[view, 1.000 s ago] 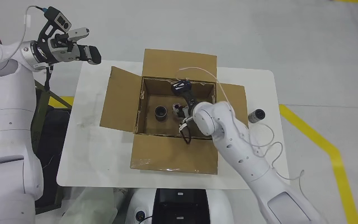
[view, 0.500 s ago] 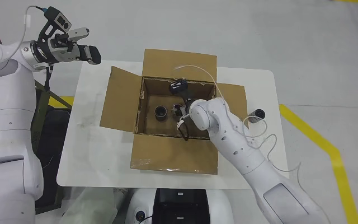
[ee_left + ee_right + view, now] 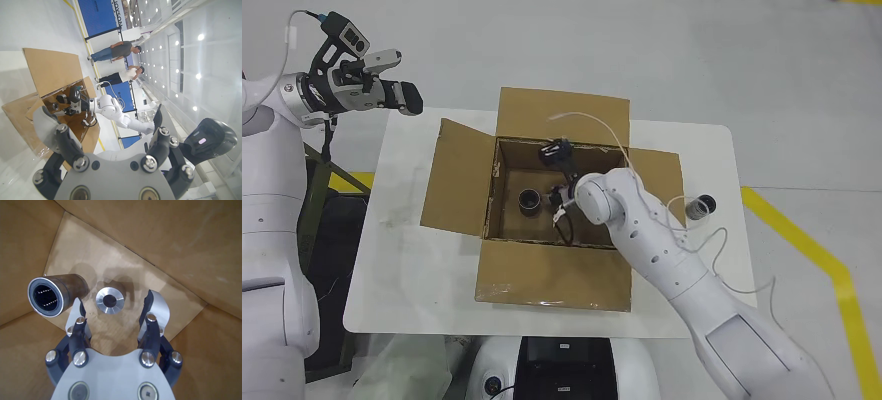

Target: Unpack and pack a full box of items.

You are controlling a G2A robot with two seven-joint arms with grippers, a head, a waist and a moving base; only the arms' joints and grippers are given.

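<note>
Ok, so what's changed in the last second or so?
The right arm, reaching down into the box, swung slightly toward the left arm's side. The right gripper is open over the silver ring and holds nothing. Unchanged: the left gripper, open by the table's far corner; the dark cylinder in the box; the cylinder on the table beside the box.

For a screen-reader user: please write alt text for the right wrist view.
The open right gripper hangs inside the cardboard box, above a short silver sleeve on the box floor. A dark cylindrical bearing stands beside the sleeve.
</note>
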